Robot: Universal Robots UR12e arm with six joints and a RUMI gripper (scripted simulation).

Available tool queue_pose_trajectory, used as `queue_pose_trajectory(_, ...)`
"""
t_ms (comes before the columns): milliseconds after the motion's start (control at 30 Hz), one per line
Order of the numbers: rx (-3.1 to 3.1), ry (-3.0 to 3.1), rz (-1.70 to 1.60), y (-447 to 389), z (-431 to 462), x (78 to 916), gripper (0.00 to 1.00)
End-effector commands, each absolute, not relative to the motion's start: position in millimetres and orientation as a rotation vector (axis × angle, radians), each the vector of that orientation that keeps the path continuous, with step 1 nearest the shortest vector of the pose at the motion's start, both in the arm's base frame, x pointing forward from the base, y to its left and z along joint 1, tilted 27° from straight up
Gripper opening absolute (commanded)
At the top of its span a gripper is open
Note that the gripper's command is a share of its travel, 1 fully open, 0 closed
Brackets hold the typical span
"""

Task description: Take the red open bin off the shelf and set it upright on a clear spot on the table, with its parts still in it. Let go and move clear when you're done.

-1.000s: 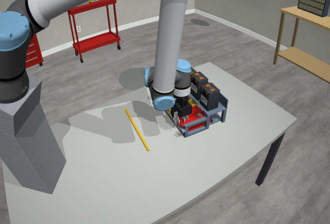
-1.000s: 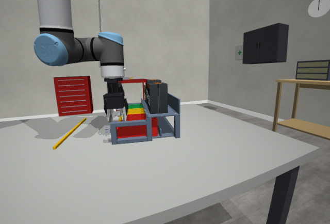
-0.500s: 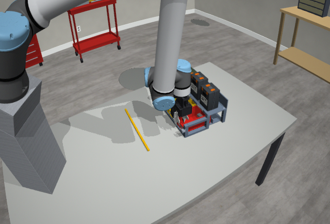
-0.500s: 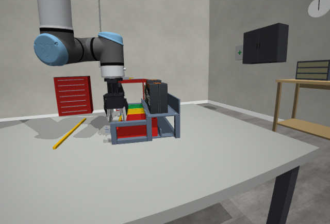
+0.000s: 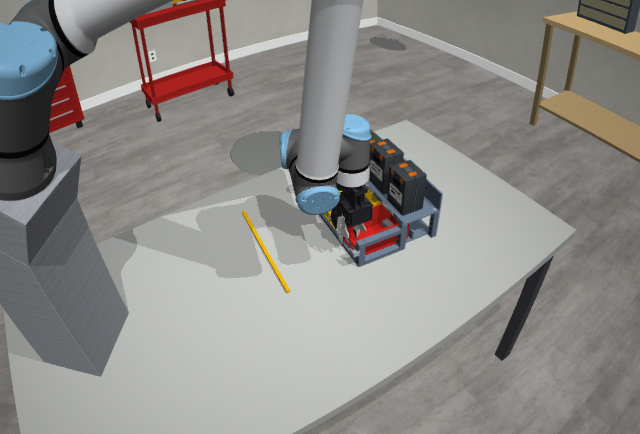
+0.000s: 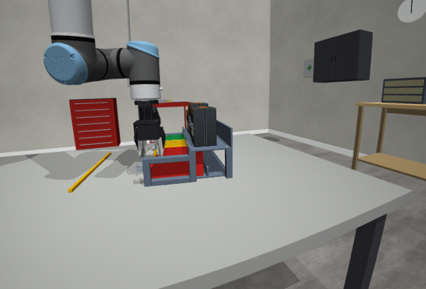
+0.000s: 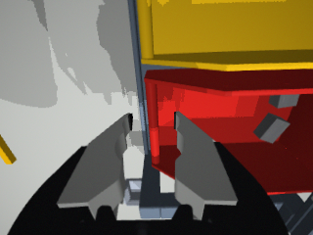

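Note:
The red open bin [image 5: 383, 218] [image 6: 172, 168] [image 7: 220, 105] sits in the lower front bay of a grey-blue shelf [image 5: 433, 200] [image 6: 225, 130] [image 7: 137, 49] on the table. Grey parts [image 7: 270, 127] lie inside it. My gripper [image 5: 343, 228] [image 6: 151, 148] [image 7: 153, 114] points straight down at the bin's left end. Its fingers are partly open and straddle the bin's left wall and the shelf's rail, with a gap on each side. A yellow bin [image 6: 175, 143] [image 7: 220, 29] and a green bin [image 6: 174, 137] sit behind the red one.
Two black boxes [image 5: 405, 186] [image 6: 203, 124] stand on the shelf's upper level. A long yellow rod [image 5: 266, 252] [image 6: 89, 172] lies on the table [image 5: 361, 341] [image 6: 240, 227] left of the shelf. A red cart [image 5: 180, 47] and a wooden rack [image 5: 594, 109] stand off the table.

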State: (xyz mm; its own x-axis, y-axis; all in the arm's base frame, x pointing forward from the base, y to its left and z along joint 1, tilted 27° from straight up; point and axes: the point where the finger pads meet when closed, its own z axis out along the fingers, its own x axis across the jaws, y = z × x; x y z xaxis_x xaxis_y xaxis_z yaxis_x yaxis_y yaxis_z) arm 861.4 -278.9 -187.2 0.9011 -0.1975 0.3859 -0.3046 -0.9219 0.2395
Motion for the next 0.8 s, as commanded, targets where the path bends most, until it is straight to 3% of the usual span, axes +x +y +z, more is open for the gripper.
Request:
queue_pose_trajectory(0, 2.77, -0.374, 0.519, -278.7, -186.2, 861.8, 0.26)
queue_pose_trajectory(233, 2.77, -0.374, 0.519, -278.7, -186.2, 861.8, 0.26)
queue_pose_trajectory(267, 2.77, -0.374, 0.519, -278.7, -186.2, 861.8, 0.0)
queue_pose_trajectory(767, 2.77, -0.374, 0.519, -278.7, -186.2, 861.8, 0.0)
